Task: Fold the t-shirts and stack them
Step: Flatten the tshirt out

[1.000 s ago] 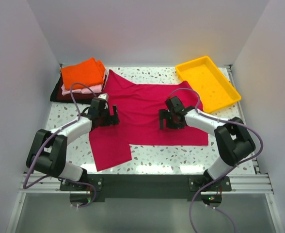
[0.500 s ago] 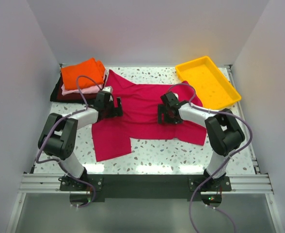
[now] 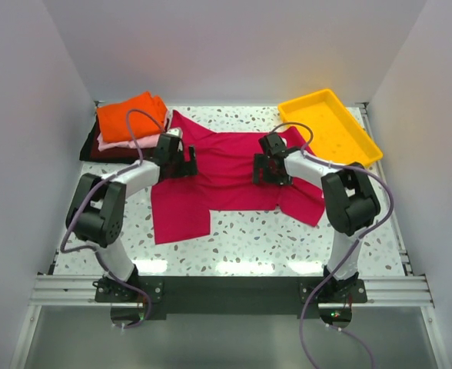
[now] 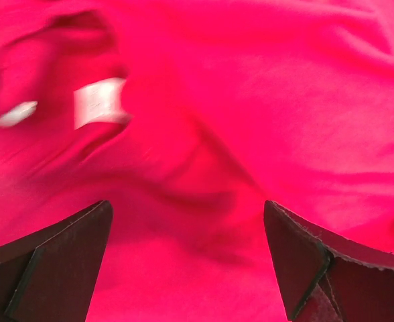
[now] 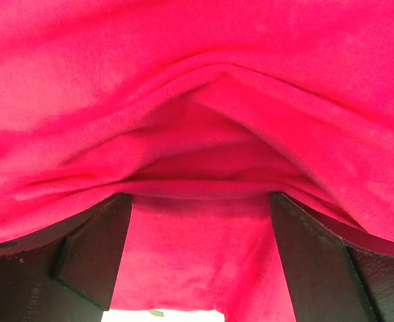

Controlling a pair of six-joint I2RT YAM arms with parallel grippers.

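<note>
I'm holding the left tool (image 3: 181, 163) (image 4: 187, 208) wide open over the soft crimson shirt (image 3: 226, 165), which is lying rumpled on the speckled counter (image 3: 249, 238). The right tool (image 3: 266, 169) (image 5: 200, 201) is gaping too, a cloth ridge humping between its flat fingers.

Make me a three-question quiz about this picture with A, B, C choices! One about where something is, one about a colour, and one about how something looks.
1. Where is the yellow tray on the table?
A. far right corner
B. near left corner
C. under the shirts

2. What colour tops the folded stack?
A. pink
B. orange
C. maroon

3. How is the crimson shirt lying?
A. folded on the stack
B. inside the tray
C. spread unfolded on the table

Answers:
1 A, the tray sits at the far right of the top view.
2 B, the orange shirt is the top layer.
3 C, it sprawls open across the table's middle.
</note>
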